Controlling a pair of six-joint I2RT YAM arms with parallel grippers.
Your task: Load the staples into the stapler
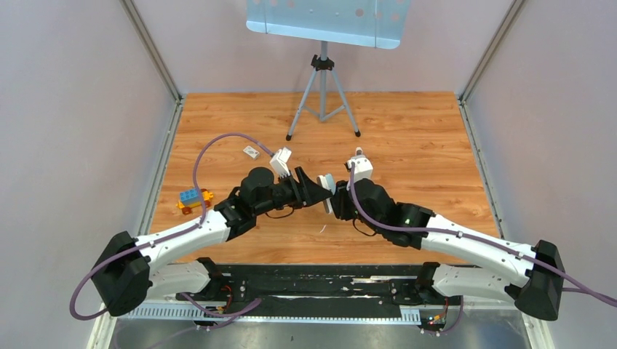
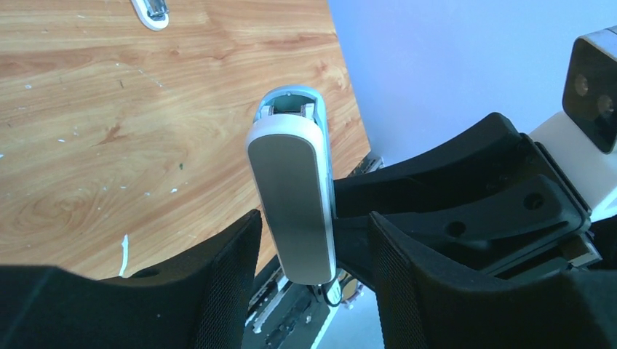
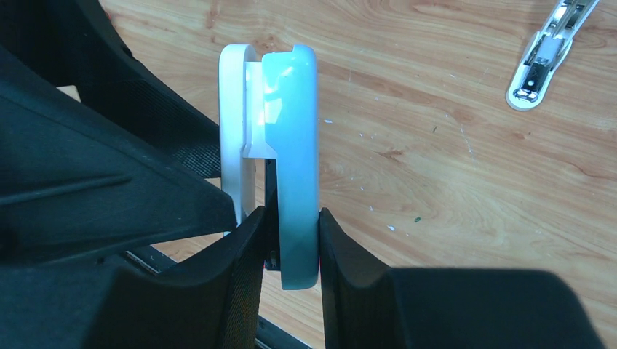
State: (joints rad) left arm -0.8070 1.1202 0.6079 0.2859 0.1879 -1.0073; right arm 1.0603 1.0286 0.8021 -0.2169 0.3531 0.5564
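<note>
- The table [image 1: 407,138] is a wooden top between pale walls; a tripod [image 1: 323,91] stands at its far middle under a light-blue panel [image 1: 324,22].
- Both arms reach in from the near edge and meet above the middle of the table, their grippers tip to tip.
- The right gripper [image 3: 291,240] is clamped on the stapler [image 3: 280,145], one finger on each side of the blue-grey body near its lower end; the jaws stand narrow.
- The stapler is off the table, held upright in the right wrist view, with its white half just left of the blue-grey half and a slim gap showing between them lower down.
- The left gripper [image 2: 314,251] straddles the same stapler [image 2: 292,196] from the other side. Its jaws stand fairly wide, and there is a visible gap between each finger and the stapler's grey face, so it does not grip it.
- In the overhead view the stapler [image 1: 327,190] shows only as a small pale shape between the two grippers.
- A blue, yellow and orange toy block [image 1: 193,198] sits by the table's left edge.
- A small white and metal piece [image 3: 547,54] lies flat on the table, well apart from the grippers; it also shows at the top of the left wrist view [image 2: 151,11] and overhead [image 1: 252,152]. I cannot tell exactly what it is.
- I cannot make out the staples in any view.
</note>
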